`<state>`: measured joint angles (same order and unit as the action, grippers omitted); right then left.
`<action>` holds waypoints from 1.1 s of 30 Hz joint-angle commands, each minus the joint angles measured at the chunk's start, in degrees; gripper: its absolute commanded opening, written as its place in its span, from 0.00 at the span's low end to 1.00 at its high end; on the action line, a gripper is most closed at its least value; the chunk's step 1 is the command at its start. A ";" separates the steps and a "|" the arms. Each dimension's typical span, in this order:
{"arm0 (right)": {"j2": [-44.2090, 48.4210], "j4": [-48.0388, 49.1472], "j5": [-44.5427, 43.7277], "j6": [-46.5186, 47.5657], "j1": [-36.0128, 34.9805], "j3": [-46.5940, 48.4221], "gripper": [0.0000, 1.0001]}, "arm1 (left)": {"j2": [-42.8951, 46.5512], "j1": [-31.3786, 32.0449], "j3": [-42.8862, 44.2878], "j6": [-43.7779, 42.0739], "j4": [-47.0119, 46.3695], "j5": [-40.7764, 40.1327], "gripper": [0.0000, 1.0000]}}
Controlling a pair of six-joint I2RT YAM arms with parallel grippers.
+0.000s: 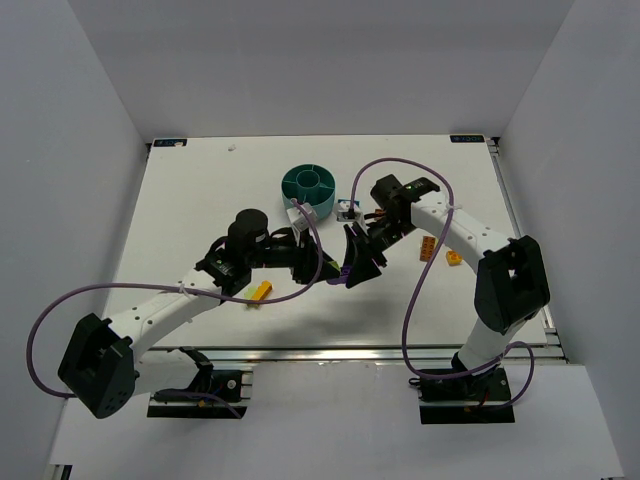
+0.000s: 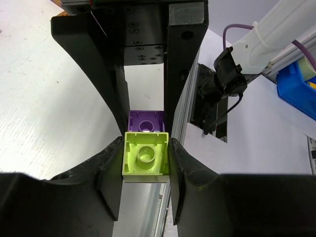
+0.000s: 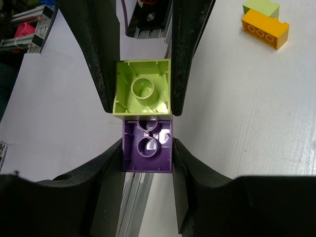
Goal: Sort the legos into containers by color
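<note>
A lime green lego (image 2: 145, 159) and a purple lego (image 3: 147, 148) are stuck together and held in the air between both grippers. My left gripper (image 2: 145, 165) is shut on the lime green one, with the purple one (image 2: 146, 121) just beyond it. My right gripper (image 3: 147, 155) is shut on the purple one, with the lime green one (image 3: 143, 91) beyond it. In the top view the two grippers, left (image 1: 335, 270) and right (image 1: 355, 262), meet nose to nose in front of the teal divided bowl (image 1: 290, 185). There the held legos are partly hidden by the fingers.
An orange lego (image 1: 262, 290) lies on the table below the left arm, with a lime green one (image 3: 261, 7) beside it; the orange one also shows in the right wrist view (image 3: 264, 29). Orange (image 1: 428, 248) and yellow (image 1: 454, 258) legos lie under the right arm.
</note>
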<state>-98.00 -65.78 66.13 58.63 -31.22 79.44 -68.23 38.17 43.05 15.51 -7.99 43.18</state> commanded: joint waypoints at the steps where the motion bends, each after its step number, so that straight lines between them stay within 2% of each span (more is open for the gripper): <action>1: 1.40 1.53 1.72 -0.01 -0.07 1.33 0.00 | 1.08 0.76 2.30 -0.65 -0.10 0.85 0.33; 4: 1.49 1.62 1.90 -0.01 -0.15 1.24 0.00 | 0.81 0.76 2.65 -0.74 0.87 1.73 0.15; 5: 1.58 1.71 1.90 -0.01 -0.07 1.16 0.00 | 0.99 0.76 2.74 -0.74 0.96 1.82 0.06; 7: 1.75 2.06 1.55 -0.01 -0.15 0.63 0.00 | 1.78 0.76 3.01 -0.65 0.78 1.65 0.00; 16: 4.30 5.92 -0.39 -0.36 -0.86 -6.49 0.00 | 2.57 -2.75 8.72 0.57 -0.97 0.94 0.00; 22: 6.32 10.13 -2.66 -3.78 -0.95 -8.77 0.00 | 2.22 -6.44 10.21 2.16 -1.16 0.07 0.00; 28: 14.84 30.51 -15.40 -17.30 -0.33 -14.13 0.00 | 3.27 -11.63 10.48 7.50 4.56 -10.91 0.00; 33: 18.63 36.68 -27.95 -17.50 0.02 -13.08 0.00 | 6.69 -13.38 7.50 13.83 6.23 -19.43 0.00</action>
<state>-81.10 -37.58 48.18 43.72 -31.70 65.47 -65.65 25.39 51.35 24.05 -3.38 30.83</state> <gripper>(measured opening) 0.441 0.462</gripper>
